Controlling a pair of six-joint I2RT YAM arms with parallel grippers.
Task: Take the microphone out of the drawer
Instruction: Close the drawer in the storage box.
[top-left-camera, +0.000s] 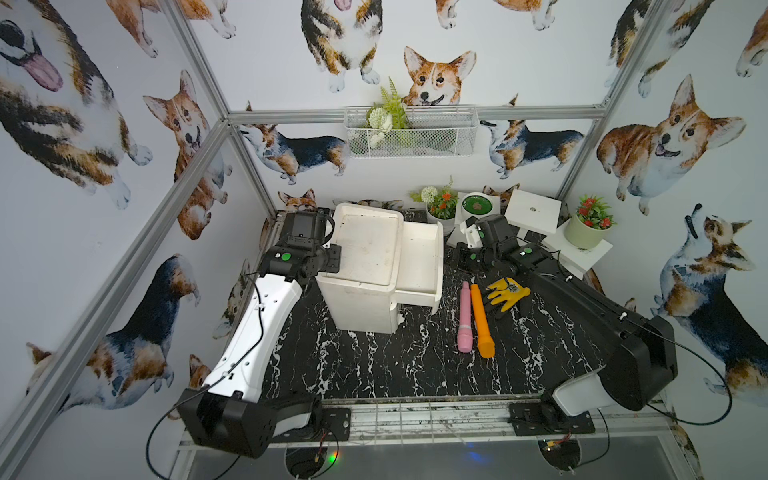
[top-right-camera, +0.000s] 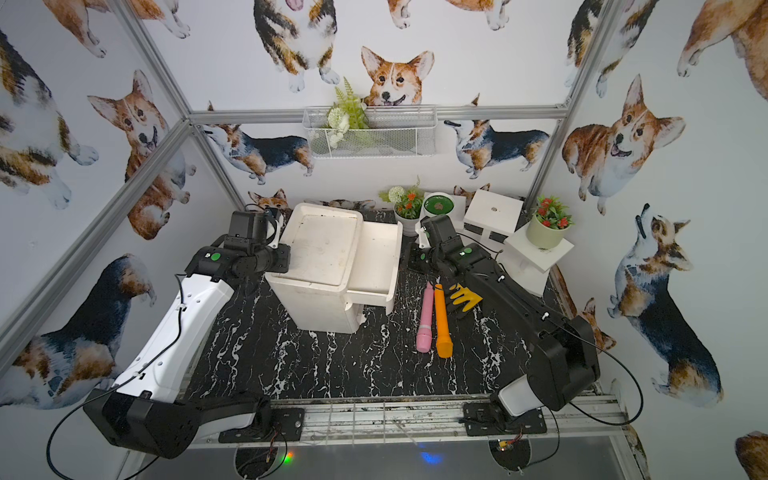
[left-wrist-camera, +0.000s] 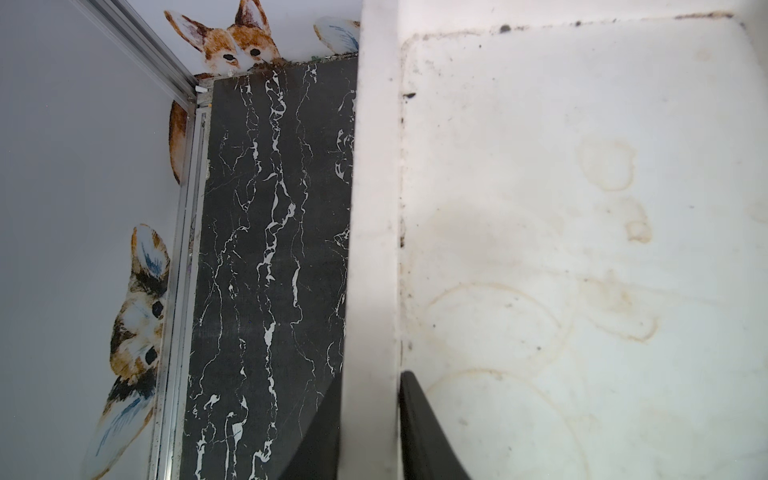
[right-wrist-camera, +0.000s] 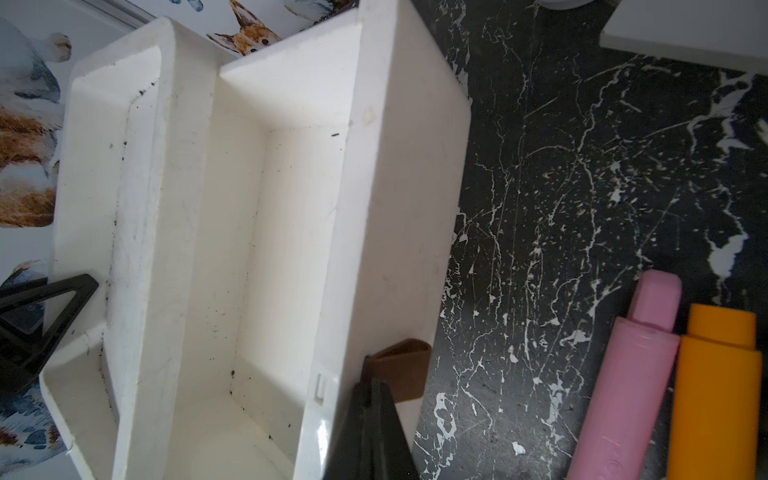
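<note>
Corgi-print walls (top-left-camera: 83, 124) box in a black marble table (top-left-camera: 374, 365). A white cabinet (top-left-camera: 365, 249) stands toward 11 o'clock on it, and its drawer (top-left-camera: 419, 257) is pulled out toward 3 o'clock. In the right wrist view nothing but dark specks lies in the drawer. Both mics are outside it, flat on the table at about 4 o'clock from the drawer. The pink mic (top-left-camera: 464, 318) and orange mic (top-left-camera: 482, 322) lie side by side and touching, with heads toward 6 o'clock and tails toward 12. A yellow glove (top-left-camera: 507, 293) lies just beside them at 2 o'clock. The left gripper (left-wrist-camera: 370, 382) sits at the cabinet's 9 o'clock side, its jaws closed narrowly on the raised top rim, one finger (left-wrist-camera: 415, 415) inside the rim and one outside. The right gripper (right-wrist-camera: 372, 386) is at the drawer's front face, jaws pressed fully together, tips right at a brown tab (right-wrist-camera: 401, 368) on that face. Whether they pinch the tab I cannot tell. Potted plants (top-left-camera: 440, 205) stand along the table's 12 to 2 o'clock edge, and a wire basket (top-left-camera: 411, 133) hangs on the wall at 12.
</note>
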